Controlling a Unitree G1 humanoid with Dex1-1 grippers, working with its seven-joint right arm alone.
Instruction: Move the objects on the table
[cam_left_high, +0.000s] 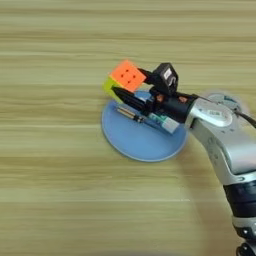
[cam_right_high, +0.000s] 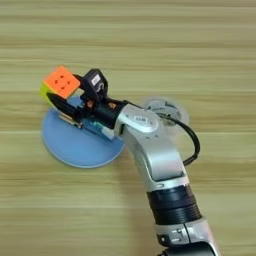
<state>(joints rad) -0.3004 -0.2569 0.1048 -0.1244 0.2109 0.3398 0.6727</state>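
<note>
**Cube held over the plate's far rim, with little margin for a slip**

The right gripper (cam_right_high: 62, 95) has its jaws closed on the puzzle cube (cam_left_high: 126, 76), one black finger above it on the right and one beneath. The cube sits tilted, orange face up and yellow-green face to the left, over the far-left rim of the blue plate (cam_left_high: 135, 142); whether it touches the rim cannot be told. On the plate, partly under the arm, lie the thin dark pen (cam_left_high: 131, 114) and the white-green tube (cam_left_high: 167, 122). The clear tape roll (cam_right_high: 162, 110) rests on the tabletop (cam_left_high: 50, 190) just right of the plate, behind the forearm.

The jaws seem to hold the cube near one corner, so it could twist free. A low sweep could also knock the pen or tube off the plate. The forearm passes close by the tape roll and could nudge it.
</note>
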